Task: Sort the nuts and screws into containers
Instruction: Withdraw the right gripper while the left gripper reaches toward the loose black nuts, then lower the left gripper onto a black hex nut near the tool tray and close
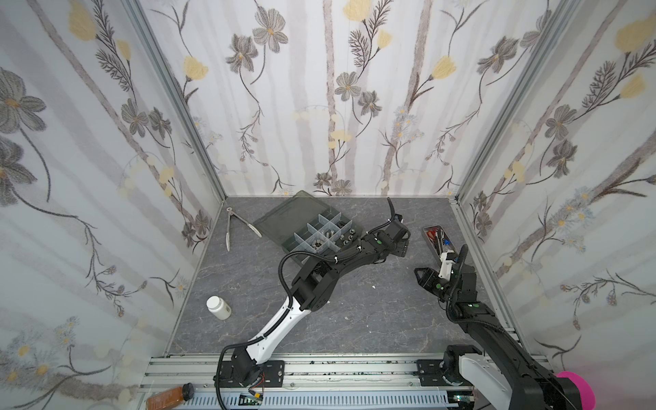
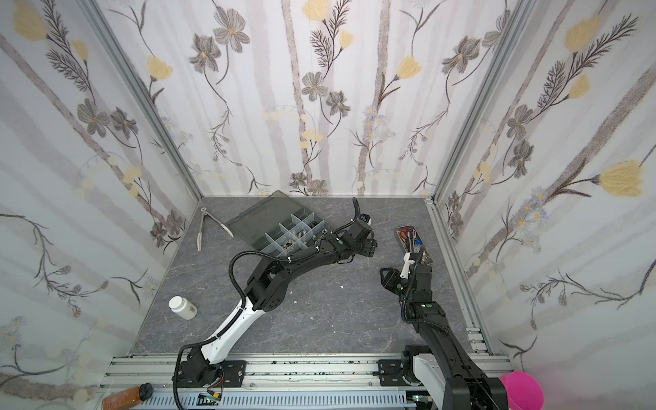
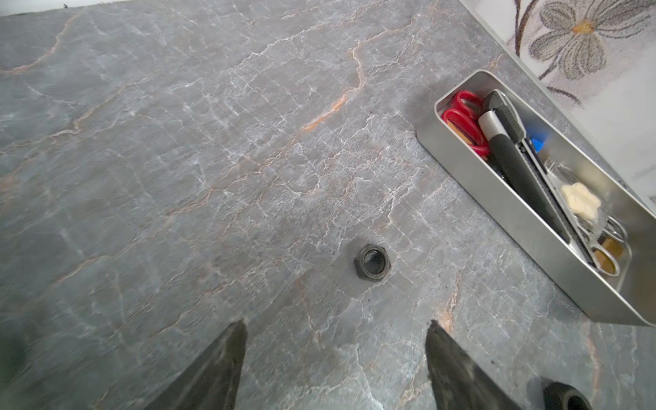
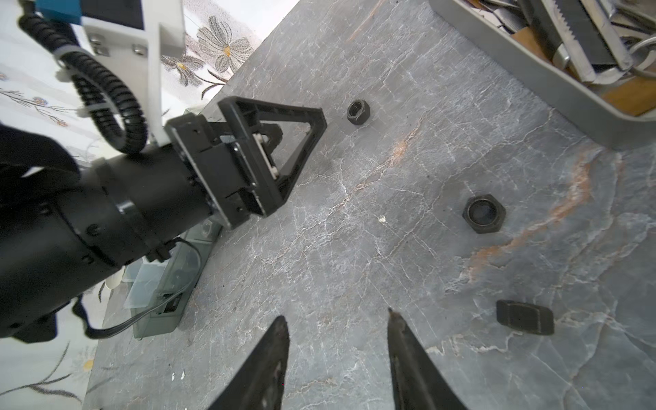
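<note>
A black nut [image 3: 372,262] lies flat on the grey table just ahead of my left gripper [image 3: 337,324], which is open with bare table between its fingers. In the right wrist view this nut [image 4: 358,111] sits just beyond the left fingertip [image 4: 319,119]. Two more black nuts [image 4: 483,213] [image 4: 524,317] lie nearer my right gripper [image 4: 336,316], open and empty. The smoky-grey organizer box [image 1: 294,243] [image 2: 262,241] stands open behind the left arm. Its divided containers hold small metal pieces [image 1: 328,234]. Screws cannot be told apart at this size.
A metal tray of red-handled scissors and tools [image 1: 427,234] [image 3: 497,198] stands by the right wall, close to both grippers. Silver tongs [image 1: 230,227] lie at the back left. A white bottle [image 1: 218,307] stands front left. A pink cup [image 2: 521,390] is off the table's front right.
</note>
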`<state>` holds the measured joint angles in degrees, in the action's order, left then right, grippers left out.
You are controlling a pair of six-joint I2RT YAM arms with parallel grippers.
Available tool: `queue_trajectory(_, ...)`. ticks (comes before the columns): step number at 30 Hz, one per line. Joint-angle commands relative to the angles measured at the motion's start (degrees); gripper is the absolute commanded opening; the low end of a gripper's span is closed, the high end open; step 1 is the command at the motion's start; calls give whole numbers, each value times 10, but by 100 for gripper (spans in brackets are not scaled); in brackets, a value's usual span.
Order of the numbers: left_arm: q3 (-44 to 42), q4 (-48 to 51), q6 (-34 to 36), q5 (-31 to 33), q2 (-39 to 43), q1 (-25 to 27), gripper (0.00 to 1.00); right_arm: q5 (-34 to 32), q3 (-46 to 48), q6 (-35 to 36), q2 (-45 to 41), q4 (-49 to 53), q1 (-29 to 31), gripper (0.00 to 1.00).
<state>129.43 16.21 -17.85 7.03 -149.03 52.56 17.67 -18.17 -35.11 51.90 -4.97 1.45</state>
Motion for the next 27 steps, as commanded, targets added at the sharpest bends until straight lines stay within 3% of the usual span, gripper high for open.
queue_trajectory(1,23,10,21,2,-20,0,79,3,5,-7,-15,-22,-3,47)
queue_trajectory(19,64,-53,49,-16,-93,1,70,-3,6,-6,-8,-15,-14,47)
queue_trajectory(27,106,-37,85,50,-131,21,59,3,9,-4,-10,-13,-15,46)
